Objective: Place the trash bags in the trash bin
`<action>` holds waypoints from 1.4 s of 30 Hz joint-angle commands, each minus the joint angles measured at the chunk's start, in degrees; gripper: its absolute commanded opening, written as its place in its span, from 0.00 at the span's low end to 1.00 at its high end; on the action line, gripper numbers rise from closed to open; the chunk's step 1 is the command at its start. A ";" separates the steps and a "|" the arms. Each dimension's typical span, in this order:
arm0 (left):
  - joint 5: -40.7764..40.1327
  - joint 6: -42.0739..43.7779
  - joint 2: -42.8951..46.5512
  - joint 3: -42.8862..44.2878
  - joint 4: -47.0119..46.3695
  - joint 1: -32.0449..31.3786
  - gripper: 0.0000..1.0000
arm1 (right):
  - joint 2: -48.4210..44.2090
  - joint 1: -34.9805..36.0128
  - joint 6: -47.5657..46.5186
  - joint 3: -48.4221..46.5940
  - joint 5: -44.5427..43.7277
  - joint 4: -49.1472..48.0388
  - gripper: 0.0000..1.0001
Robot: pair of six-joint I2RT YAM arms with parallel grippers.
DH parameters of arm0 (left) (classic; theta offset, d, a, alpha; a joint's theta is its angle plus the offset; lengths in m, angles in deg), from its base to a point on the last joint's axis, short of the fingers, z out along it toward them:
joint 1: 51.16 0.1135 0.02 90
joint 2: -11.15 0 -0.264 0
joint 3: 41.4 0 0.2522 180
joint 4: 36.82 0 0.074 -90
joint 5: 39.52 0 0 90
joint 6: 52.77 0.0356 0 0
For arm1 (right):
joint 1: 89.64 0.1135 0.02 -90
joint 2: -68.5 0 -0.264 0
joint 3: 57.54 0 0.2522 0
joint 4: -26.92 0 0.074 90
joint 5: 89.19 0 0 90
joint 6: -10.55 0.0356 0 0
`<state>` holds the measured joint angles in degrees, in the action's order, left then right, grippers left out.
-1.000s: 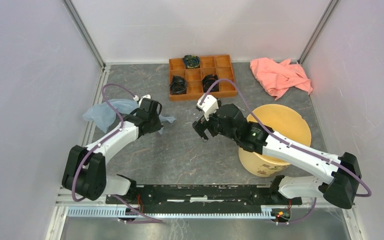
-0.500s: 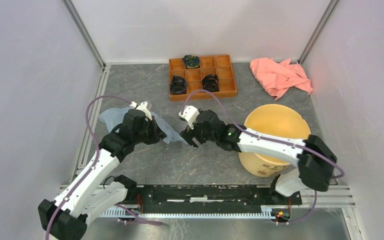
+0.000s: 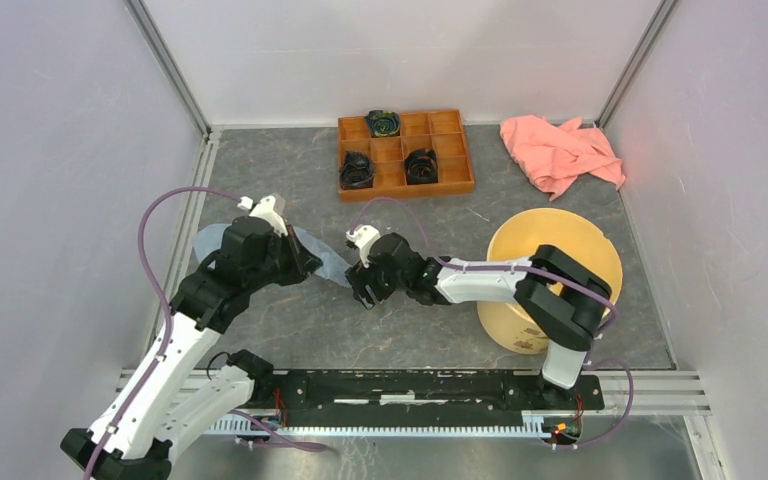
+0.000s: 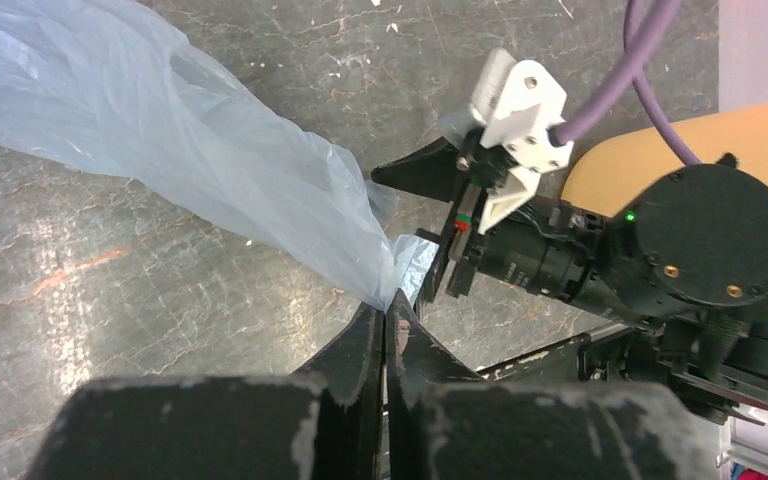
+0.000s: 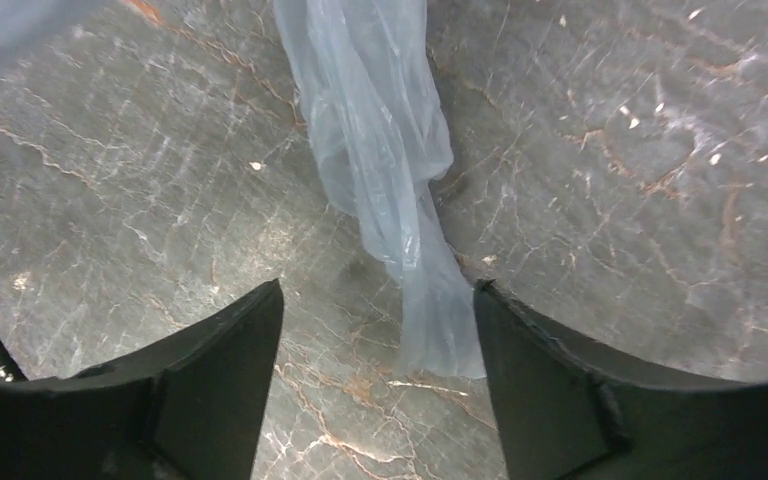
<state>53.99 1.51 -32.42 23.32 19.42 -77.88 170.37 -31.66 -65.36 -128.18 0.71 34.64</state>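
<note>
The pale blue-grey trash bag (image 3: 322, 258) lies stretched across the table's left middle. In the left wrist view the trash bag (image 4: 180, 150) fans out from my left gripper (image 4: 388, 312), which is shut on its corner. My left gripper (image 3: 305, 266) sits over the bag, short of its right end. My right gripper (image 3: 362, 290) is open just right of it, fingers down. In the right wrist view a twisted strand of the trash bag (image 5: 400, 200) hangs between the open fingers of my right gripper (image 5: 378, 292), close to the right finger. The pale yellow trash bin (image 3: 550, 270) stands at the right.
An orange-brown compartmented tray (image 3: 405, 152) holding dark coiled items sits at the back centre. A salmon-pink cloth (image 3: 560, 150) lies at the back right. White walls enclose the table on three sides. The right arm's forearm passes in front of the bin.
My left gripper has lifted the bag's corner. My right gripper has moved down and a little left to the bag's end, now straddling a strand.
</note>
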 commanded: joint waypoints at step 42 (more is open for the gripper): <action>-9.53 4.62 -1.52 30.56 0.48 0.35 0.02 | -33.76 -3.13 -11.52 -11.42 0.86 7.71 0.01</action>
<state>47.30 2.08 -37.25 49.00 23.79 -77.60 143.83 -35.01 -74.78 -136.62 2.29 48.26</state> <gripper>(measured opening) 0.032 0.010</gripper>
